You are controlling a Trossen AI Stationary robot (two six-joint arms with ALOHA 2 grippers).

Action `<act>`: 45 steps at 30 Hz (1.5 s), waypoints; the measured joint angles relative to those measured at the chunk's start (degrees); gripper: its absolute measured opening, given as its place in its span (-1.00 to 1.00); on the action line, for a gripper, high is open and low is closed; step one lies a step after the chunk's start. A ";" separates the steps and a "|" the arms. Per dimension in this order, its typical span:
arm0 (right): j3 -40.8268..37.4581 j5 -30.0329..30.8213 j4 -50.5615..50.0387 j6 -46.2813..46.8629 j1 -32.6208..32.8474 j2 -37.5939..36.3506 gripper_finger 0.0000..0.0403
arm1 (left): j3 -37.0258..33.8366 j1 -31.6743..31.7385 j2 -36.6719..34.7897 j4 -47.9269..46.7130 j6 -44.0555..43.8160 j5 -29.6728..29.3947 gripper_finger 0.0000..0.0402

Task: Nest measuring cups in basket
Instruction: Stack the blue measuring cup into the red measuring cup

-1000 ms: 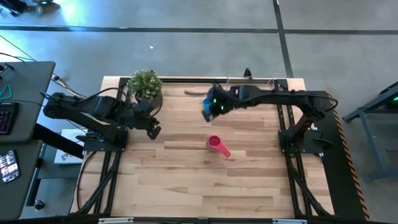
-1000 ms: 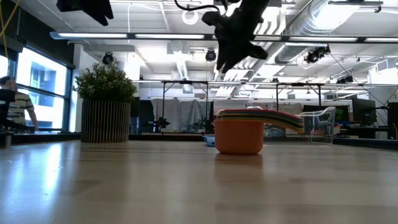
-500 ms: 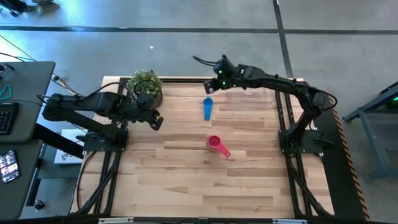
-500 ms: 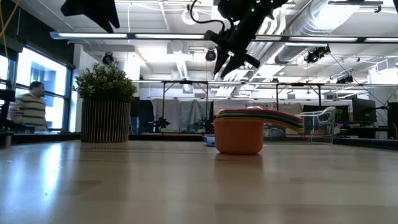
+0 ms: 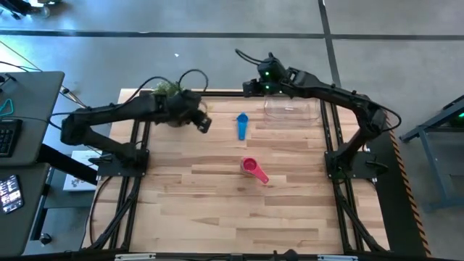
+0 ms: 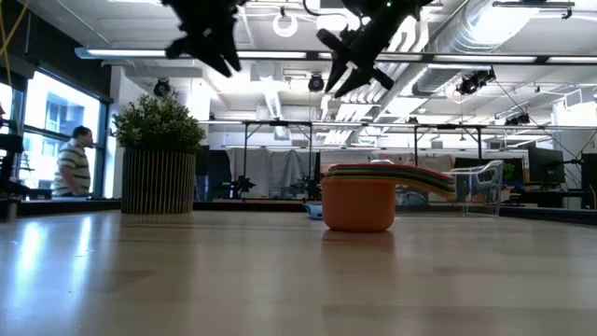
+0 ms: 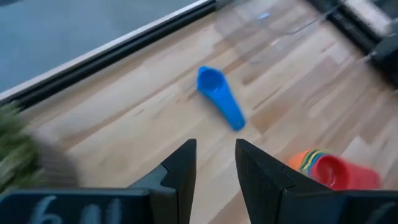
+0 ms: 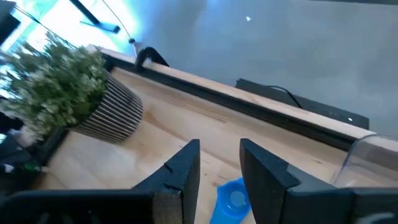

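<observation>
Cups are lying loose as the left gripper [image 7: 214,171], jaws parted and empty, is moving high up toward the blue cup [image 5: 241,125] on the tabletop [image 5: 217,196] beside the basket [image 5: 291,110], needing a descent and pinch, while the right gripper [image 8: 217,163], jaws apart and empty, is hanging near the basket.

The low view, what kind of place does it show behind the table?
Probably a large lab or workshop hall: exposed ceiling ducts, long strip lights, more metal-framed workstations, and a person by big windows.
</observation>
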 joint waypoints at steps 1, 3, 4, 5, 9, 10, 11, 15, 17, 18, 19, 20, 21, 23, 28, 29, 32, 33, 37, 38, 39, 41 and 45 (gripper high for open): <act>0.00 -0.10 0.08 0.06 -0.11 -0.41 -0.48 | 0.00 1.32 0.92 2.14 1.11 1.95 -0.48; 0.00 -0.13 0.04 0.45 -0.29 -1.28 -0.48 | 0.00 3.63 2.75 5.65 3.16 5.54 -0.48; 0.00 -0.15 0.04 0.67 -0.35 -1.81 -0.48 | 0.00 4.76 3.68 7.75 4.09 7.65 -0.48; 0.00 -0.01 0.06 0.92 -0.37 -2.35 -0.48 | 0.00 5.86 4.73 9.60 4.74 9.40 -0.48; 0.00 0.20 0.00 0.92 -0.37 -3.94 -0.48 | 0.00 9.68 9.56 16.02 6.10 15.48 -0.48; 0.00 0.18 0.08 0.92 -0.36 -4.12 -0.48 | 0.00 10.56 10.81 17.59 6.07 16.99 -0.48; 0.00 0.17 0.05 0.92 -0.35 -4.29 -0.48 | 0.00 11.40 12.05 18.50 5.95 18.49 -0.48; 0.00 -0.32 -0.73 0.92 0.17 -4.42 -0.48 | 0.00 13.58 17.35 21.78 5.73 22.23 -0.48; 0.00 -0.41 -1.43 0.92 0.51 -4.42 -0.48 | 0.00 14.03 19.69 23.38 5.61 22.35 -0.48; 0.00 -0.44 -1.69 0.92 0.59 -4.42 -0.48 | 0.02 14.21 20.76 23.86 5.53 22.35 -0.48; 0.00 -0.45 -2.04 0.92 0.63 -4.42 -0.48 | 0.15 14.37 21.83 23.90 5.23 22.43 -0.48; 0.00 -0.48 -2.42 0.92 0.66 -4.42 -0.48 | 0.55 14.40 23.01 23.93 4.92 22.45 -0.48; 0.00 -0.45 -2.97 0.92 0.65 -4.42 -0.48 | 1.03 14.38 24.04 24.09 4.66 22.44 -0.48; -0.02 -0.43 -3.76 0.92 0.61 -4.42 -0.48 | 2.17 14.37 25.78 23.90 4.66 22.47 -0.48; -0.02 -0.43 -5.77 0.92 0.61 -4.42 -0.48 | 5.99 13.55 29.55 24.21 5.12 22.63 -0.48; -0.02 -0.43 -6.20 0.92 0.65 -4.42 -0.48 | 6.65 13.37 30.25 24.17 5.11 22.66 -0.48; -0.02 -0.41 -7.38 0.92 1.03 -4.42 -0.48 | 7.90 13.31 31.99 24.07 4.41 22.73 -0.48; -0.02 -0.40 -7.65 0.92 1.22 -4.42 -0.48 | 8.03 13.31 32.42 24.05 4.24 22.66 -0.48; -0.02 0.14 -8.37 0.92 2.08 -4.42 -0.48 | 8.11 13.35 34.42 24.31 3.56 22.51 -0.48; -0.02 0.20 -8.45 0.92 2.23 -4.42 -0.48 | 8.11 13.35 34.89 24.40 3.13 22.67 -0.48; -0.02 0.20 -8.60 0.81 2.39 -4.42 -0.48 | 8.11 13.35 35.35 24.38 2.90 22.74 -0.48; -0.02 0.20 -8.61 -0.01 2.51 -4.42 -0.48 | 8.11 13.35 36.23 24.37 2.73 23.35 -0.48; -0.02 0.35 -8.61 -0.14 2.71 -4.42 -0.48 | 8.11 13.07 38.08 25.11 2.74 23.72 -0.48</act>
